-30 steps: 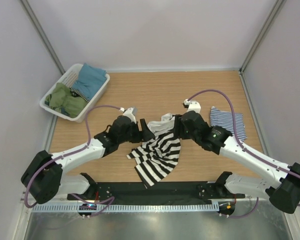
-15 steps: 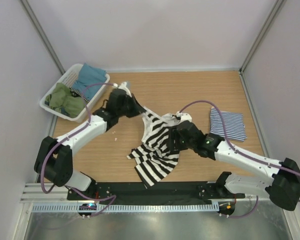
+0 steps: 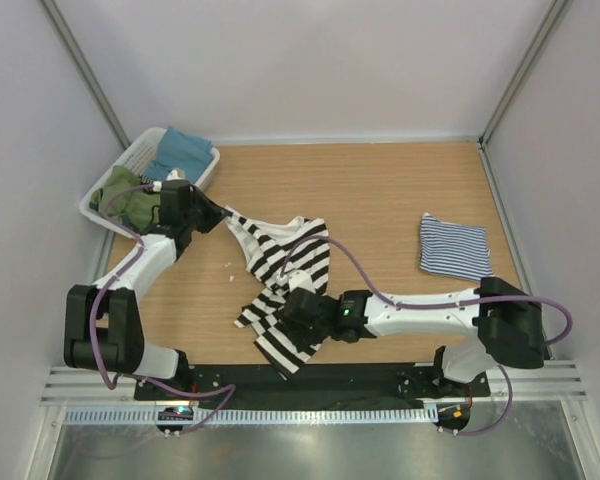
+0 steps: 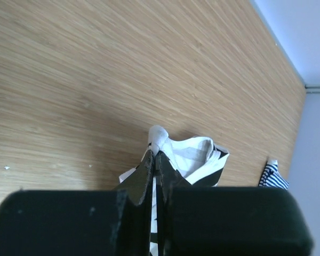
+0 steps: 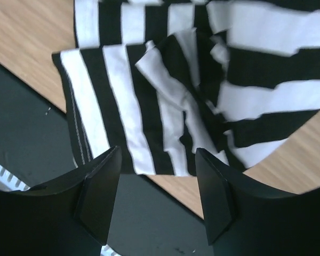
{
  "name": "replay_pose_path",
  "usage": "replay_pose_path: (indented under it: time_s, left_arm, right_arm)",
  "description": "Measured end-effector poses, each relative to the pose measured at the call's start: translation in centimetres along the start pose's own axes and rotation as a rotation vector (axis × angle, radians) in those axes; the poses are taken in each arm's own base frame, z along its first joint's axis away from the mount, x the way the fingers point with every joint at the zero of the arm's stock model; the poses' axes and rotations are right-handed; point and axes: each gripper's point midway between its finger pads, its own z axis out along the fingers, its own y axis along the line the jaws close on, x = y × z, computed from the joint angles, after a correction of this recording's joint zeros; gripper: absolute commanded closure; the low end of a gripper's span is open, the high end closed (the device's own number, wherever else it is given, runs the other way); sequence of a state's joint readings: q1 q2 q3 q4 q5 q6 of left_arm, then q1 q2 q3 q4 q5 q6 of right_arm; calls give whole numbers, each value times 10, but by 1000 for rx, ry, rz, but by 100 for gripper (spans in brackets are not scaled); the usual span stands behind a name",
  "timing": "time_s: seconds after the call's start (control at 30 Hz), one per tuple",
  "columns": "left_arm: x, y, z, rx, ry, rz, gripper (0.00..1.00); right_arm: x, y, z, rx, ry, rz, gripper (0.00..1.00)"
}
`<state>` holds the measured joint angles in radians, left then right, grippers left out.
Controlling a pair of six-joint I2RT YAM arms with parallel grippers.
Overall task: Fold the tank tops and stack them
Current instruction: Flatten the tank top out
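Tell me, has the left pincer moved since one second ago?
Yes. The left pincer has moved left toward the basket, dragging the black-and-white top along.

tank top (image 5: 202,69): broad blk/wht stripes, crumpled, filled top & center
right gripper (image 5: 157,160): jaws apart, bottom of frame
table (image 5: 26,42): wood, upper left
dark strip (image 5: 21,122): lower left

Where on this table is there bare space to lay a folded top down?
Bare wood lies between the broad-striped tank top and the folded thin-striped tank top, and along the far wall behind both. Crowded: the left side, with the basket, the left end effector and spread cloth.
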<state>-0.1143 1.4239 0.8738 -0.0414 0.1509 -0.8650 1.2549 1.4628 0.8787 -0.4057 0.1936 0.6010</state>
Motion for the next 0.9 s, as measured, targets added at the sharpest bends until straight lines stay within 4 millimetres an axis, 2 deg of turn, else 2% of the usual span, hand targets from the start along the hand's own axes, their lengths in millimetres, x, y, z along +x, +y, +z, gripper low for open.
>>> replay_pose_path:
  time_s: [0.13,0.23,0.4,0.53,0.7,0.9]
  left_arm:
    - [-5,-3,-3,12,-17,-1,100]
    - [-6,-6,-5,24,-17,0,100]
    - [-5,-9,-6,39,-10,1,100]
    - [-4,-11,-6,47,-5,0,100]
    - [-4,-12,-6,53,-4,0,100]
    - [-2,-15,-6,68,8,-4,100]
  right_arm:
    - [16,23,9,27,49,-66,37]
    - [24,30,9,94,59,-112,37]
    - [18,66,-4,95,18,-180,41]
    - [8,87,6,96,1,-195,43]
    - [3,91,33,138,21,-217,46]
    - [-8,77,58,182,52,-206,46]
